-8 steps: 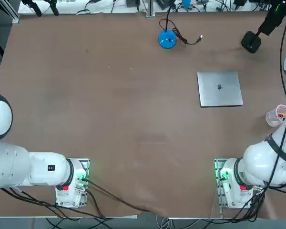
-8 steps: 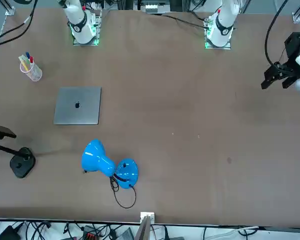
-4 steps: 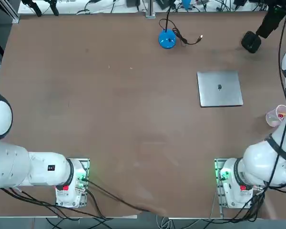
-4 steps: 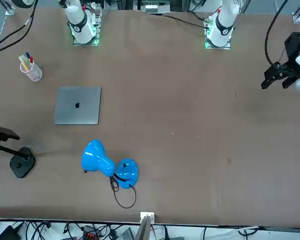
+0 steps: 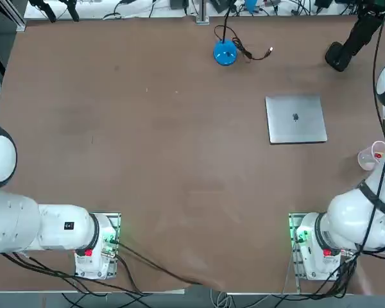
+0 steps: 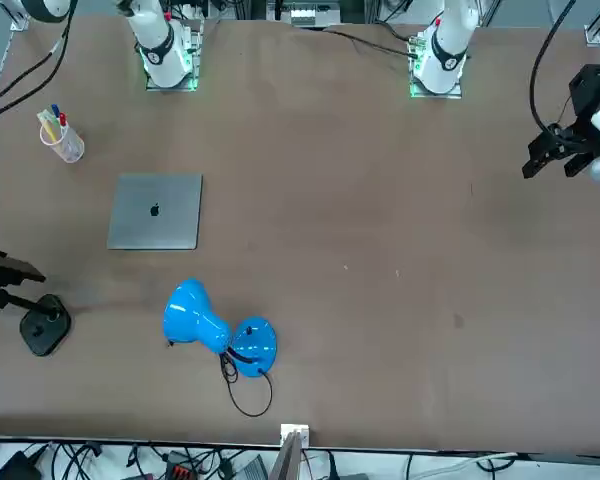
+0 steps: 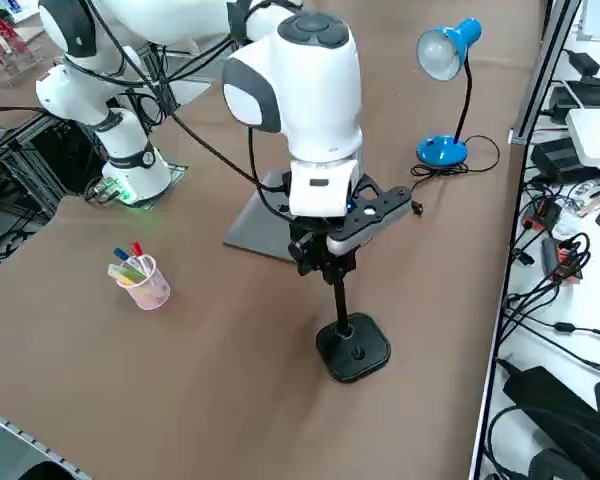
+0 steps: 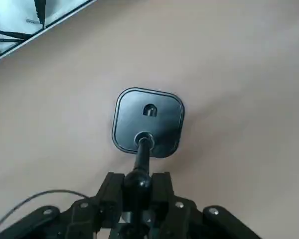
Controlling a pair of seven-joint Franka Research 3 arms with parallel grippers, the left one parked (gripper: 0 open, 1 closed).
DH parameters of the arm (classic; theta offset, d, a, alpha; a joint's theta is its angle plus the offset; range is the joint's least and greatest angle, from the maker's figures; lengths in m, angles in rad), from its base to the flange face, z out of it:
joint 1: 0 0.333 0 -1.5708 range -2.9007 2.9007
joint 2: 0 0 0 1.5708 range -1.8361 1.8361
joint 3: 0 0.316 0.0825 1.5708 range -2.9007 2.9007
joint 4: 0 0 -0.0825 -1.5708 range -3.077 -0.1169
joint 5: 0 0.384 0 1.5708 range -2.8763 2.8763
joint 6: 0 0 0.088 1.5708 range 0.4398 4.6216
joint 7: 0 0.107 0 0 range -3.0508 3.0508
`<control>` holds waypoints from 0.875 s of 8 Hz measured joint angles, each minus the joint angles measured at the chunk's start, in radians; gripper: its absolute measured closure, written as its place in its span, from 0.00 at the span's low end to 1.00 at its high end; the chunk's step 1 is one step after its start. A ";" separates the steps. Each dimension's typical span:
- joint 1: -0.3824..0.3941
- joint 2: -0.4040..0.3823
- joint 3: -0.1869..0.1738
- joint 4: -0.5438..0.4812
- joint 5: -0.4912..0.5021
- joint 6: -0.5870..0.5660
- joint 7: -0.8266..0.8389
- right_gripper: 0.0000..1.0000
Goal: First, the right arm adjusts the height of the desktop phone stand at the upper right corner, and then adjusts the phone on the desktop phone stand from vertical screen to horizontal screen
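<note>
The black desktop phone stand [image 7: 354, 348] sits near the table's far right corner, its rounded base [image 8: 148, 119] flat on the brown tabletop. Its slim pole rises to a joint, where my right gripper [image 7: 330, 262] is shut. In the wrist view the gripper [image 8: 138, 186] has both fingers clamped on the ball at the pole's top. The phone [image 7: 380, 212] is a thin black slab tilted on the stand's head, just beside the gripper. From overhead the stand's base [image 5: 338, 56] shows with the pole leaning toward the corner. From the front the base [image 6: 45, 325] stands at the left edge.
A closed silver laptop [image 5: 296, 119] lies a little nearer the robot than the stand. A clear cup of pens [image 7: 140, 280] stands by the right edge. A blue gooseneck lamp [image 7: 442, 50] with a loose cable stands at the far edge. Cables and devices crowd the shelf beyond the table edge [image 7: 510, 250].
The stand's head with the phone has shifted slightly with my right gripper on it. The base has stayed in place.
</note>
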 joint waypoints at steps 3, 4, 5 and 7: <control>-0.001 0.016 0.000 0.000 0.000 0.006 0.000 0.70; -0.001 0.021 0.000 0.000 0.000 0.011 0.001 0.70; -0.002 0.022 0.000 0.000 0.000 0.014 0.001 0.70; -0.003 0.023 0.000 0.000 0.001 0.016 0.001 0.69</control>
